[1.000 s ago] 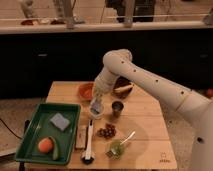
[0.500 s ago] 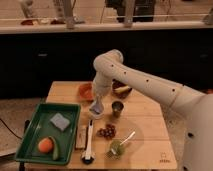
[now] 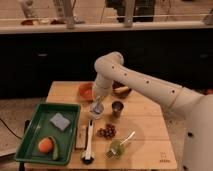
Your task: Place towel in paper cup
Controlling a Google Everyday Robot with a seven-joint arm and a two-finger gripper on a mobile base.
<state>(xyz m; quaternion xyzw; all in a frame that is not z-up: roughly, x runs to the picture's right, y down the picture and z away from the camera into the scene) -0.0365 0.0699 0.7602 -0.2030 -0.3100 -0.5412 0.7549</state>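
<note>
My gripper (image 3: 96, 103) points down over the middle of the wooden table (image 3: 150, 145), just in front of an orange bowl (image 3: 85, 91). A small pale whitish thing (image 3: 97, 108) sits right at the gripper's tip, touching or nearly touching the table. I cannot tell whether it is the towel, the paper cup, or both. No other towel or paper cup shows elsewhere in the camera view.
A small metal cup (image 3: 117, 108) stands just right of the gripper. A dark bowl with a banana (image 3: 121, 90) is behind it. Grapes (image 3: 106, 131), a white brush (image 3: 88, 142) and a green fruit with a spoon (image 3: 118, 146) lie in front. A green tray (image 3: 30, 131) at left holds a sponge (image 3: 60, 121) and an orange (image 3: 45, 145).
The arm's elbow has swung to the left and the forearm now stands steeper. The gripper has stayed over about the same spot with the pale thing under it.
</note>
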